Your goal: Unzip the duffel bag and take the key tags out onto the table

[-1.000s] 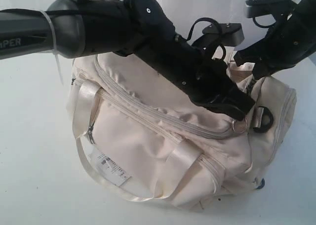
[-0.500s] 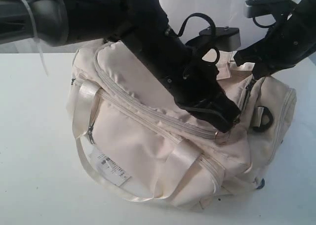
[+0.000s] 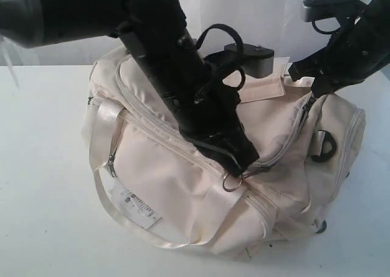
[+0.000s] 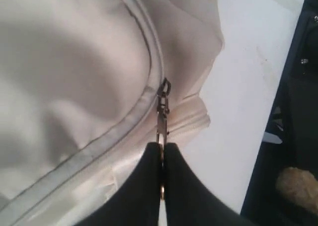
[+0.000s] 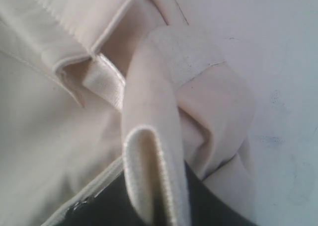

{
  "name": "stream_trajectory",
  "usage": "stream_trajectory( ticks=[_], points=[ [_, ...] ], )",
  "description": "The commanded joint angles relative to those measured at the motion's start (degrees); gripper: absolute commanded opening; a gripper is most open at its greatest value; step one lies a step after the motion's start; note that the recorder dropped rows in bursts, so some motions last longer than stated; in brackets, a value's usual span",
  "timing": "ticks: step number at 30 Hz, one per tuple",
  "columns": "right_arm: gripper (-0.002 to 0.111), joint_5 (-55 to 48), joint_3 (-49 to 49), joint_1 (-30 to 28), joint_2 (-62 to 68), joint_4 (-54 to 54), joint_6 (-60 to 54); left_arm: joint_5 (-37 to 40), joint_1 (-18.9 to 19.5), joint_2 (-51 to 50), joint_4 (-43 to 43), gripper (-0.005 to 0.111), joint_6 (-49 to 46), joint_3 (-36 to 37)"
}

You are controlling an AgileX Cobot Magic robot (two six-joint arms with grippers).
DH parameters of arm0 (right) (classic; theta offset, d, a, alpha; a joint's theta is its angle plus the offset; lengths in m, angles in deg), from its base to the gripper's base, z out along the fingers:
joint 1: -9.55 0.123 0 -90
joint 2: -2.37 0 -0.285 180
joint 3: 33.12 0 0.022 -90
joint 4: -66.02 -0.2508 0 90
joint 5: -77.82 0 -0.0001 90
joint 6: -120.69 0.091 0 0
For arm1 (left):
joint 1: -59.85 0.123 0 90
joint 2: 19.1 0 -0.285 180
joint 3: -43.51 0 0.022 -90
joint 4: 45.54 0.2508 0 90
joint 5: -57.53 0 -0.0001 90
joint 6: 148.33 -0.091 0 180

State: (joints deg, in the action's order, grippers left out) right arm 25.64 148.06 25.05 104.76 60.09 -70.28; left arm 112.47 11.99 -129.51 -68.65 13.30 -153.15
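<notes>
Left end effector [image 4: 161,154]: pinching the zipper pull [image 4: 162,112] of the duffel bag [image 3: 170,192], which is lying beneath it on the tabletop [image 3: 42,198]. Right end effector [image 3: 311,89]: clenching a strap fold [image 5: 149,176] at the bag's end.

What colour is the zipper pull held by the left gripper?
The zipper pull is dark metallic grey; the left wrist view shows it best.

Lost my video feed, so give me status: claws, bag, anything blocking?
Left claw shut on grey metal zipper pull. Right claw pinching end tab of cream-white fabric duffel bag. Key tags not in sight. Zip track ahead looks clear.
</notes>
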Motion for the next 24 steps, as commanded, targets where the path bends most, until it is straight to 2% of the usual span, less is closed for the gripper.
stream_trajectory(
  ticks=[1,12,17,24],
  points=[
    [0.000,1.0,0.5,-0.2,-1.5,0.1,0.3,2.2,-0.2,3.1,5.4,0.000,3.0,2.5],
    [0.000,0.9,0.4,-0.2,-1.5,0.1,0.3,-0.5,-0.2,6.4,19.0,0.000,8.7,6.6],
    [0.000,0.8,0.4,-0.2,-1.5,0.1,0.3,0.9,-0.2,6.7,27.5,0.000,11.3,7.5],
    [0.000,0.8,0.4,-0.2,-1.3,0.2,-0.8,0.1,-0.2,8.2,33.9,0.000,12.6,7.5]
  ],
)
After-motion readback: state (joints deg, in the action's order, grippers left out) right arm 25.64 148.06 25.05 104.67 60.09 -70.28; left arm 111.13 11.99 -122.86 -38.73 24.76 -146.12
